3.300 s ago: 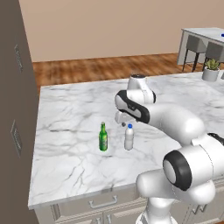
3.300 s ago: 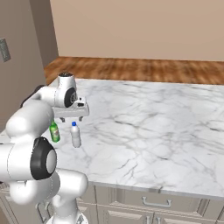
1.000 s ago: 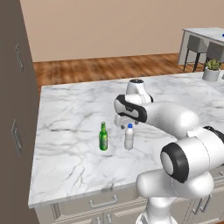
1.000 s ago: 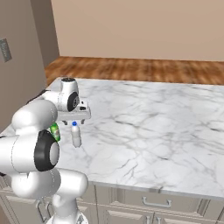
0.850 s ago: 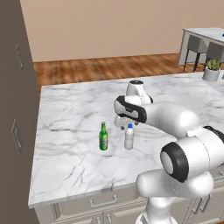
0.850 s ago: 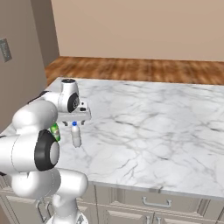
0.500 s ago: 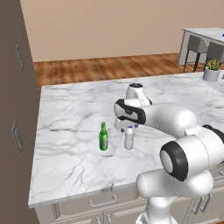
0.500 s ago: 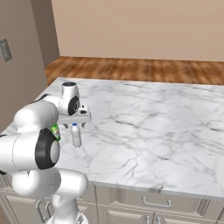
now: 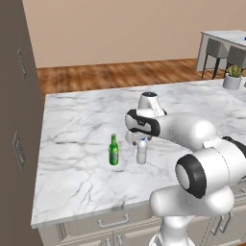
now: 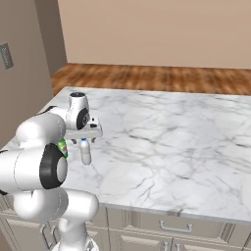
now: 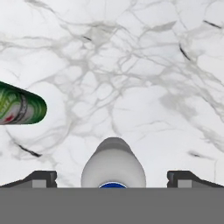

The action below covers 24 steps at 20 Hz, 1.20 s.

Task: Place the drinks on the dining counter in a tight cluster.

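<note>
Directly above the clear bottle point(image 9: 141, 152), the robot's pincer point(image 9: 139, 140) hangs wide open, one finger either side of the blue cap. Standing on the marble table point(image 9: 86, 163), just beside the green bottle point(image 9: 113, 151), it wants a straight, centred descent before closing.

From the right base view the green bottle point(image 10: 62, 147) is mostly hidden behind the arm. In the hand view it is cut off at nine o'clock, and the clear bottle's point(image 11: 113, 164) blue cap is cut off at six o'clock.
</note>
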Motion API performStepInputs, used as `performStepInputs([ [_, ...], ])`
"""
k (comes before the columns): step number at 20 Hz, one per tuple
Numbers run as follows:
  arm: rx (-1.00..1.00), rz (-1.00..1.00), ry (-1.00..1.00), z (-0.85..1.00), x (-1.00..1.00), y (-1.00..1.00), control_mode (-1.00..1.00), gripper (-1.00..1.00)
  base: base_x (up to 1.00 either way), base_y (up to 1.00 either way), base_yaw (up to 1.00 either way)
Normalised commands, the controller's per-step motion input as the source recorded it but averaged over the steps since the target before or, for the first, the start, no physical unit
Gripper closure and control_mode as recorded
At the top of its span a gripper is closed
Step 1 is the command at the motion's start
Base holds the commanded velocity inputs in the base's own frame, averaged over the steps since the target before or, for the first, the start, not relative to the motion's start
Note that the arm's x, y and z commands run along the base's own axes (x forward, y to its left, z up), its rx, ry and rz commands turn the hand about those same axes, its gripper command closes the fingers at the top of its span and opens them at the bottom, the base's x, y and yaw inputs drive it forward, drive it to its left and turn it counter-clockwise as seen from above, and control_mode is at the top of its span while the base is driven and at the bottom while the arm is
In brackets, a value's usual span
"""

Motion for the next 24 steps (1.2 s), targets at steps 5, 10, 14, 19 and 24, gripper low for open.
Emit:
performStepInputs([
  [5,0.00,0.00,0.00,0.00,0.00,0.00,-1.00,-1.00,0.00,0.00,0.00],
  [10,0.00,0.00,0.00,0.00,0.00,0.00,-1.00,1.00,0.00,0.00,0.00],
  [14,0.00,0.00,0.00,0.00,0.00,0.00,-1.00,1.00,0.00,0.00,0.00],
  [19,0.00,-0.01,0.00,0.00,0.00,0.00,-1.00,1.00,0.00,0.00,0.00],
  [24,-0.01,-0.05,0.00,0.54,-0.09,0.00,-1.00,1.00,0.00,0.00,0.00],
])
